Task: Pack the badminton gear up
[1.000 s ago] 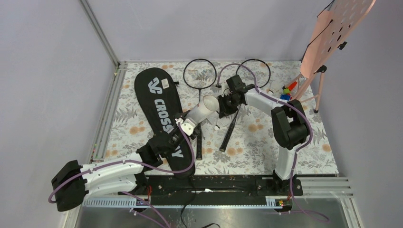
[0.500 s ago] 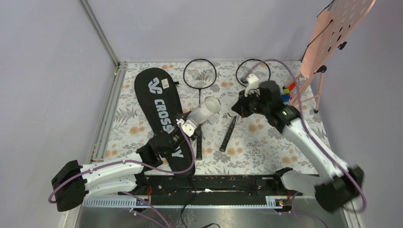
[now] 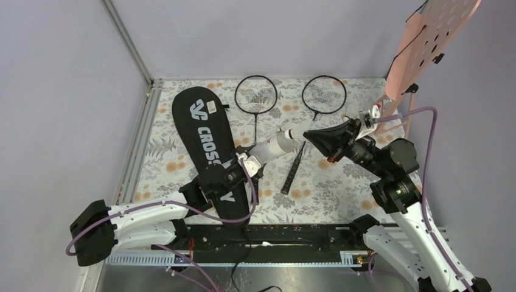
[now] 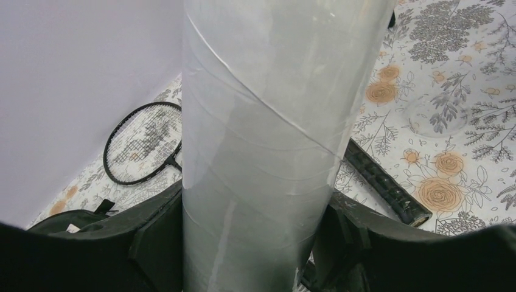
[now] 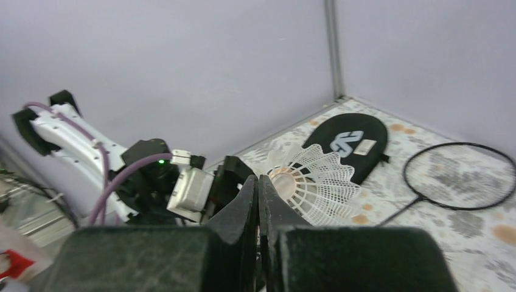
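Above the middle of the flowered bench (image 3: 341,188) the left pincer (image 3: 245,164) clamps the tilted white tube (image 3: 274,145), mouth facing right, where the right pincer (image 3: 308,136), pressed together, sits at a shuttlecock (image 5: 316,182)'s feather skirt; best to push gently, straight along the tube's axis.

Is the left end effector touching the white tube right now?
Touching. The left wrist view shows the tube wedged between both black fingers of the left end effector.
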Controlling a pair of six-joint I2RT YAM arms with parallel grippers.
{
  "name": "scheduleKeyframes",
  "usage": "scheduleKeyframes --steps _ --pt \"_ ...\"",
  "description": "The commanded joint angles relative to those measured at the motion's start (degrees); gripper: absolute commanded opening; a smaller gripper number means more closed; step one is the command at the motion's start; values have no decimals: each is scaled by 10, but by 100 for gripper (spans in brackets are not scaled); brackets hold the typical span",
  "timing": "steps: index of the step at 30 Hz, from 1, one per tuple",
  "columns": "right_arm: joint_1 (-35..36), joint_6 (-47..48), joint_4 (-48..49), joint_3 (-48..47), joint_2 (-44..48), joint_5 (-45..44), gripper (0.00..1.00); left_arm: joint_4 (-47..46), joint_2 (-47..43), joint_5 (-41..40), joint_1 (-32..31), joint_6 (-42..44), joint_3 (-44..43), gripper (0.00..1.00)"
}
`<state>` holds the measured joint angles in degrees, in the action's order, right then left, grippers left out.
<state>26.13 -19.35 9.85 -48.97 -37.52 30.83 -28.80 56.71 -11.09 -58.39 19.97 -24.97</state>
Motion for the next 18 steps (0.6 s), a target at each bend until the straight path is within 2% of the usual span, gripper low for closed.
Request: scheduleKeyframes --steps 1,18 --pt "0 -69 70 -6 -32 65 0 73 11 25 -1 -76 -1 56" --pt "4 -56 -4 34 10 40 0 78 -8 45 -2 -72 8 56"
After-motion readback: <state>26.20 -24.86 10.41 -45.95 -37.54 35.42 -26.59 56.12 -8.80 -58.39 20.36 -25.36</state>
